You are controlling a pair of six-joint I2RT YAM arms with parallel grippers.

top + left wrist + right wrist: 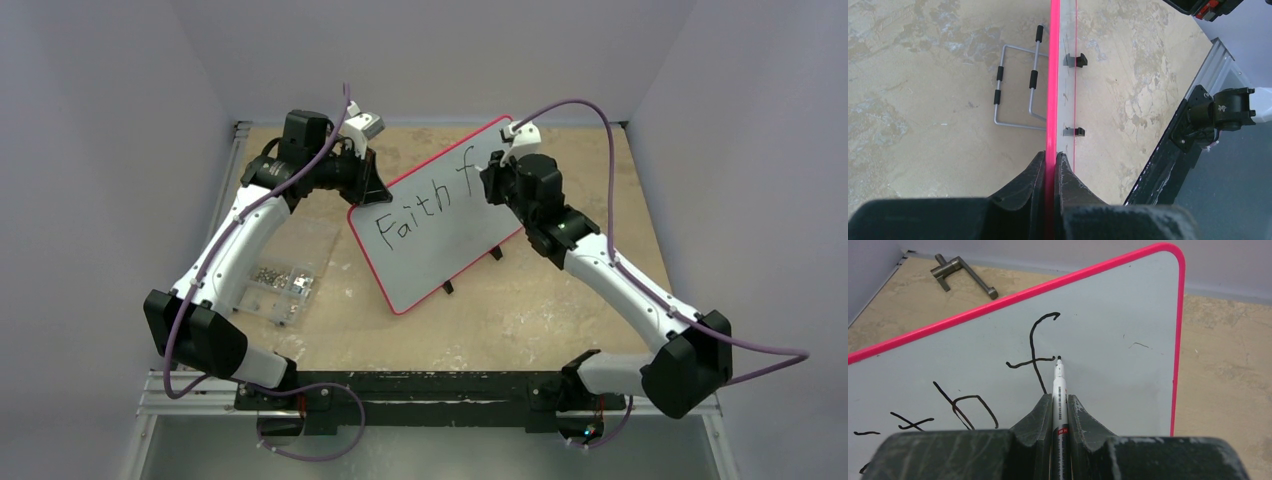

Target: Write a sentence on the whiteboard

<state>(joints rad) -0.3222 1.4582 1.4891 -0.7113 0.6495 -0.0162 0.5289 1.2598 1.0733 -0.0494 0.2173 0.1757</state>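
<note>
The whiteboard (440, 240) with its red rim stands tilted in the middle of the table. Black lettering (415, 215) on it reads "Faith f". My left gripper (372, 185) is shut on the board's left rim, seen edge-on in the left wrist view (1052, 90). My right gripper (497, 178) is shut on a white marker (1059, 390). The marker's tip touches the board (1108, 340) at the right end of the crossbar of the "f" (1034, 347).
A clear plastic box of small metal parts (283, 282) lies left of the board. A grey wire stand (1018, 90) lies behind the board. A metal handle (960, 272) lies near the back wall. The arm bases' black rail (420, 395) runs along the near edge.
</note>
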